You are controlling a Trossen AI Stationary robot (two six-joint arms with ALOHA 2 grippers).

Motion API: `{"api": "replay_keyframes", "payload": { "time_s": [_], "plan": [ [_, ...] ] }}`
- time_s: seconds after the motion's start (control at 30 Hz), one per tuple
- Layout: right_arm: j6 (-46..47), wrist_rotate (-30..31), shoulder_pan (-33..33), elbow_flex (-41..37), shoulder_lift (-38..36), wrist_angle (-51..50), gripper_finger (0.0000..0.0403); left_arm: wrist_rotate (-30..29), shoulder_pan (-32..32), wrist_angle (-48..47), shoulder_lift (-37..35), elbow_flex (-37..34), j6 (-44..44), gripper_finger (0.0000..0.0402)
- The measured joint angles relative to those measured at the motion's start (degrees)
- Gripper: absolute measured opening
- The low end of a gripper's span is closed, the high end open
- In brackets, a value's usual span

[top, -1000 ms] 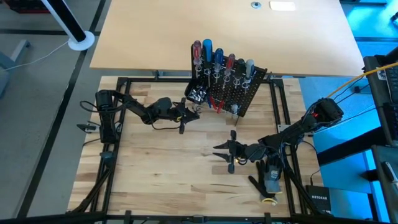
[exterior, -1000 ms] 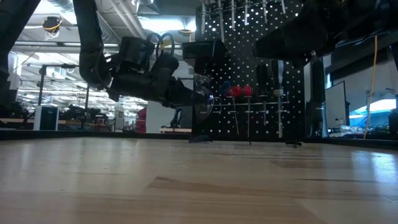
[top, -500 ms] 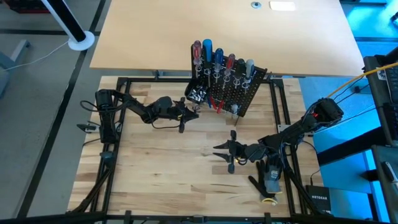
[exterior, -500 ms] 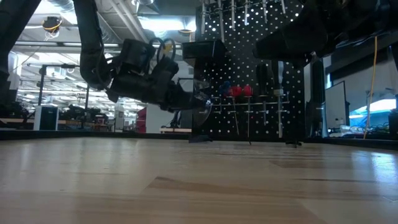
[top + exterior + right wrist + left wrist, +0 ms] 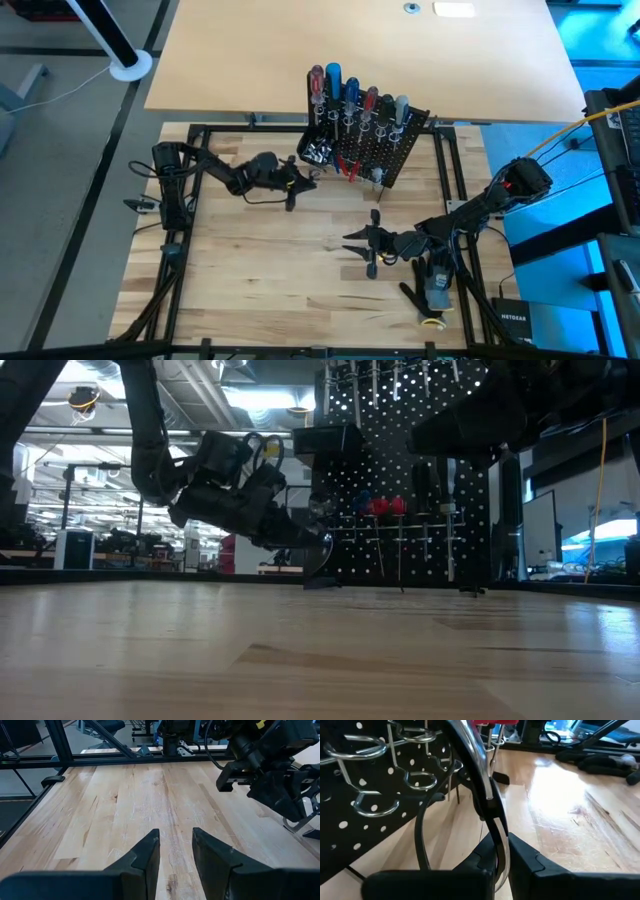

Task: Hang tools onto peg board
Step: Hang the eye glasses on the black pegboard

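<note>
1. Since the earlier frames, the left gripper [image 5: 308,180] has tilted its tip lower and drawn back a little from the peg board [image 5: 385,150]; the right arm has stayed where it was.
2. The left gripper is just beside the peg board, on its front-left side, near the small bottom tray [image 5: 318,152].
3. Its fingers [image 5: 522,857] are closed on a curved silver metal tool [image 5: 480,785]. What kind of tool it is, I cannot tell.
4. In the left wrist view this silver tool rises from between the fingers, close to the silver wire ring holders [image 5: 420,780] of the peg board. Whether it touches a ring, I cannot tell.
5. In the low view the left gripper [image 5: 315,540] hangs above the wooden table [image 5: 300,650], in front of the peg board [image 5: 420,470].
6. Several screwdrivers [image 5: 350,95] with red, blue and grey handles already stand in the rings along the top of the peg board.
7. The right gripper [image 5: 362,240] waits over the table, well in front of the peg board. Its fingers [image 5: 145,852] are partly apart and hold nothing.
8. A black-and-grey work glove [image 5: 435,290] lies on the table, far from the peg board, beside the right arm.
</note>
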Motion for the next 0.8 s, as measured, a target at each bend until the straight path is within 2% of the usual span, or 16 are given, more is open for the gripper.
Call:
{"api": "replay_keyframes", "payload": {
  "time_s": [0.43, 0.63, 0.8],
  "plan": [
    [0.0, 0.0, 0.0, 0.0, 0.0, 0.1, 0.0115, 3.9, 1.0, -6.1, 0.0, 1.1, 2.8, 0.0017],
    [0.0, 0.0, 0.0, 0.0, 0.0, 0.1, 0.0115, 4.0, 1.5, -8.4, 0.0, 1.8, 4.4, 0.0017],
    [0.0, 0.0, 0.0, 0.0, 0.0, 0.0, 0.0115, 1.7, 1.6, -8.8, 0.0, 1.8, 6.2, 0.0017]
  ]
}}
